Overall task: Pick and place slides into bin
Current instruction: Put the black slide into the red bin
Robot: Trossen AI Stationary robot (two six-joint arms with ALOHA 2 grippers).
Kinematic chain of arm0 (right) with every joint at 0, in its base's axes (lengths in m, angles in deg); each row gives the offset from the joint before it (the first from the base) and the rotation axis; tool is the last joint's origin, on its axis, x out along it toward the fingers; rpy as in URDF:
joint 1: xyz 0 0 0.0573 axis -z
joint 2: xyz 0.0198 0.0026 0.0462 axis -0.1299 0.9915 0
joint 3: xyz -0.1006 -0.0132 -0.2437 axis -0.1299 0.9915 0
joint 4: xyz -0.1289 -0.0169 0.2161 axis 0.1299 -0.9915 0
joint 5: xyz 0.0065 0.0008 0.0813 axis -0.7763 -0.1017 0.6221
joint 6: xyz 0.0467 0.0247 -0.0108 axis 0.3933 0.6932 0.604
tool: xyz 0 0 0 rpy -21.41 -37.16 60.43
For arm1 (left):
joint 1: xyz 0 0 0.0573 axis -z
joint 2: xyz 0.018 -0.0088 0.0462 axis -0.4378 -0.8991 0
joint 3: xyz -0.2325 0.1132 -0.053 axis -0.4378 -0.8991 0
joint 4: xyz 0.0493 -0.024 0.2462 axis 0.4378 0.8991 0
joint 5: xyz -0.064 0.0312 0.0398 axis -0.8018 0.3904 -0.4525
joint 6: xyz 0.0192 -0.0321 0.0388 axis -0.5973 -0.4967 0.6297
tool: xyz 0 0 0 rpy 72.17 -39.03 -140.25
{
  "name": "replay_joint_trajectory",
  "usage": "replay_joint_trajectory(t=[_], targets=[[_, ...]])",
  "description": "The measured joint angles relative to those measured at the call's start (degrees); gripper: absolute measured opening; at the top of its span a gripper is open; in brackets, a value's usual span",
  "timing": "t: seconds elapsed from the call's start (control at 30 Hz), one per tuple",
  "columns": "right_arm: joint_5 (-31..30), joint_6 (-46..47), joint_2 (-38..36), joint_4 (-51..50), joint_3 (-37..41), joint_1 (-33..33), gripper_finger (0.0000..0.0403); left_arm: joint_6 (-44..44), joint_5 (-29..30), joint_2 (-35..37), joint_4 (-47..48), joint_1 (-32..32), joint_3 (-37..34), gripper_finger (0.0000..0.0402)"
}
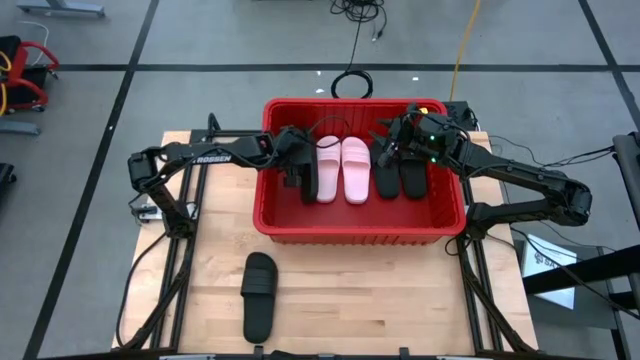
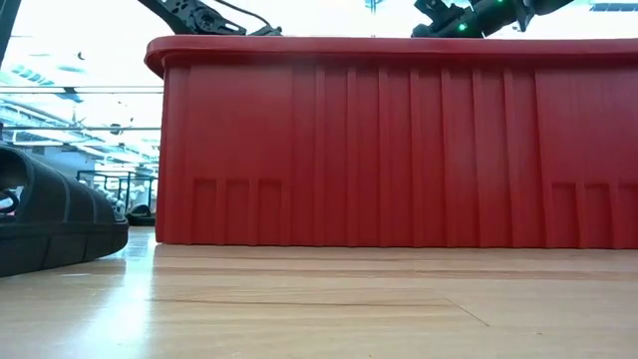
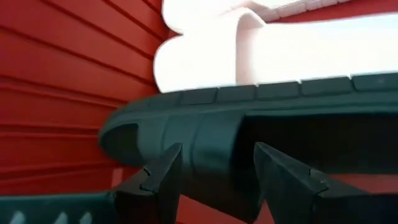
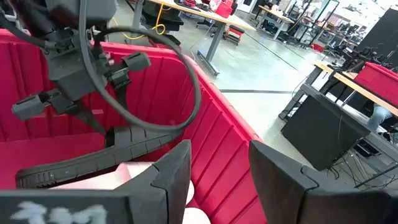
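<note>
We hold our left gripper (image 1: pixel 296 172), fingers parted astride a black slide (image 3: pixel 205 134) left of centre, lowering it into the bin (image 1: pixel 360 232); our right gripper (image 1: pixel 392 150) hovers open, empty.

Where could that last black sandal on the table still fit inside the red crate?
The bin has bare floor along its near wall and at its right end, past the two black slides. The far middle is crowded: pink slides, the left gripper with another black slide.

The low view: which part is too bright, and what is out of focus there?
Low view: the room behind the bin is washed out white; the black slide at the edge is close and soft. High view: evenly lit, no glare.
</note>
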Motion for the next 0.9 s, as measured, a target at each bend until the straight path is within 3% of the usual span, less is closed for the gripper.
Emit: replay_joint_trajectory(t=[0.3, 0.63, 0.73, 0.9], targets=[[0.11, 0.13, 0.0, -0.02, 0.0, 0.0, 0.015, 0.44, 1.62, -4.13, -2.04, -0.39, -0.23, 0.0191], [2.92, 0.92, 0.0, 3.16, 3.08, 0.02, 0.015, 1.71, 13.68, -4.79, -2.05, 0.93, -0.44, 0.0187], [2.73, 1.12, 0.02, 3.77, 3.52, 0.02, 0.015, 1.83, 13.52, -4.76, -2.77, 0.8, -0.45, 0.016], [2.79, 1.29, 0.02, 4.1, 3.52, 0.02, 0.015, 0.9, 12.4, -4.79, -2.73, 0.46, -0.43, 0.006]])
